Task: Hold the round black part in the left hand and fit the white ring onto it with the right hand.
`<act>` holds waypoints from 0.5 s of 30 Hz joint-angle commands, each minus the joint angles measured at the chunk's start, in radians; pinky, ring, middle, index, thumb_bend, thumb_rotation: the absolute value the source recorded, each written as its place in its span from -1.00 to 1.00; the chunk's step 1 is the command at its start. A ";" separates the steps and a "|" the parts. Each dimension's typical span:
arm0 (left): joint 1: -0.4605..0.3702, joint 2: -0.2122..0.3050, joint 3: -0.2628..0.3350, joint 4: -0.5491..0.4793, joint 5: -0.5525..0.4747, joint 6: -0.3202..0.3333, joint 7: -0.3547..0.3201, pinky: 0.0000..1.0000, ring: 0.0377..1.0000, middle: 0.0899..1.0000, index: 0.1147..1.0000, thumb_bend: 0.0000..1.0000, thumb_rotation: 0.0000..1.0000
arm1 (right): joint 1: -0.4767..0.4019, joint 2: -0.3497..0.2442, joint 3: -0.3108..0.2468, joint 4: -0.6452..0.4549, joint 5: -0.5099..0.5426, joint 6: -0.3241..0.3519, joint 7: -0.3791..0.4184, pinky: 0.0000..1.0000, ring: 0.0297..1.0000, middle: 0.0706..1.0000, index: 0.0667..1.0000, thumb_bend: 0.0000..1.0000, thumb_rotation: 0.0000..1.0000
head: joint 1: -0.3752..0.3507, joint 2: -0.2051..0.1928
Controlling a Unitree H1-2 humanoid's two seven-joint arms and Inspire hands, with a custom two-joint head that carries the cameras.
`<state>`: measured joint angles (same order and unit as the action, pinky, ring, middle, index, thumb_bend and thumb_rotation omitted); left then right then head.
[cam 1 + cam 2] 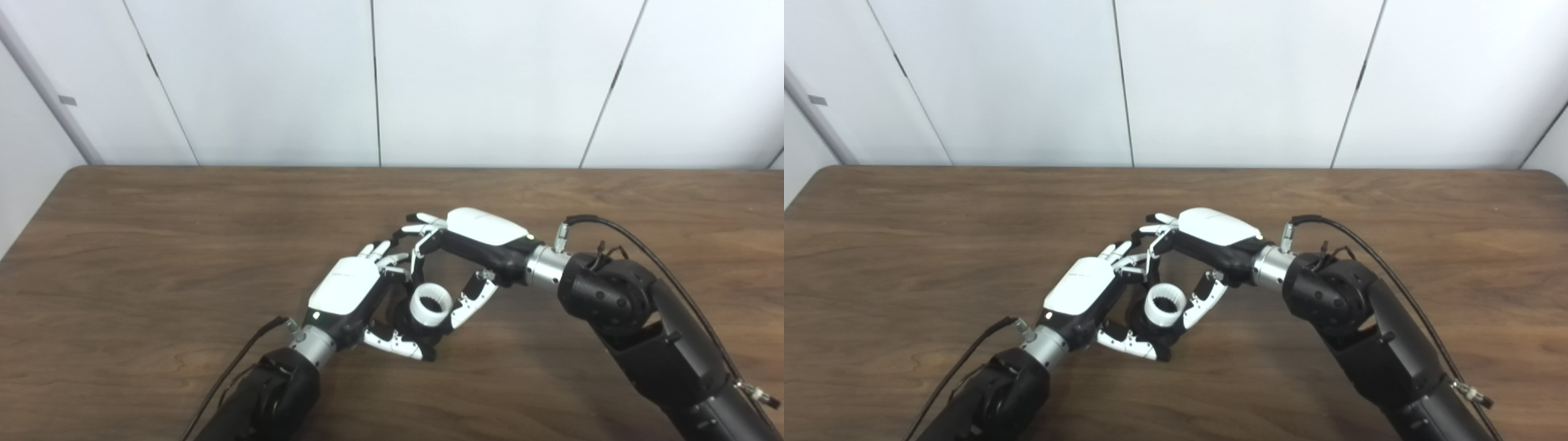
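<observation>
Left robot hand [345,293] is curled around a round black plastic part [409,321], its thumb wrapped under the near side and its fingers closed over the far side, so the part sits gripped low over the brown wood-grain tabletop [153,257], roughly at the middle and closer to the near edge than the far one. A white ribbed plastic ring [430,304] sits on top of the black part, its open bore facing up; whether it is fully seated or only resting on the rim cannot be told from these views. Right robot hand [474,245] arches over the assembly from the right-edge side, with its thumb [470,304] touching or just beside the ring's right flank and its fingers [422,229] reaching over toward the left hand's fingertips. It looks clamped lightly on the ring rather than spread free, though the far contact is hidden.

To finish this step well, the left grip should stay firm and level so the black part cannot tip. The right hand should press straight down along the ring's axis, evenly on both flanks, since a one-sided push would likely cock the ring and jam it. Releasing should wait until the ring sits square all round.
</observation>
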<state>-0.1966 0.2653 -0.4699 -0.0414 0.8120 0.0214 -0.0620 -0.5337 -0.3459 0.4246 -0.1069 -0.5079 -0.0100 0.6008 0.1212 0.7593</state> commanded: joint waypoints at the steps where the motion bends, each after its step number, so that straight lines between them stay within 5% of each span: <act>1: 0.016 0.000 -0.025 0.000 0.014 -0.002 -0.052 1.00 0.98 0.73 -0.18 0.04 -0.90 | -0.030 0.007 -0.005 -0.015 0.019 -0.039 -0.017 0.80 1.00 0.81 -0.12 0.04 -0.74 | 0.001 -0.001; 15: 0.038 -0.003 -0.029 -0.026 0.015 0.006 -0.064 1.00 0.99 0.74 -0.18 0.04 -0.90 | -0.038 0.021 0.009 0.014 0.019 -0.061 -0.012 0.85 1.00 0.82 -0.12 0.04 -0.74 | -0.003 -0.018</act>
<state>-0.1826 0.2614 -0.4755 -0.0657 0.8186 0.0287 -0.0789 -0.5332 -0.3329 0.4374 -0.0831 -0.5007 -0.0429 0.6006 0.1181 0.7409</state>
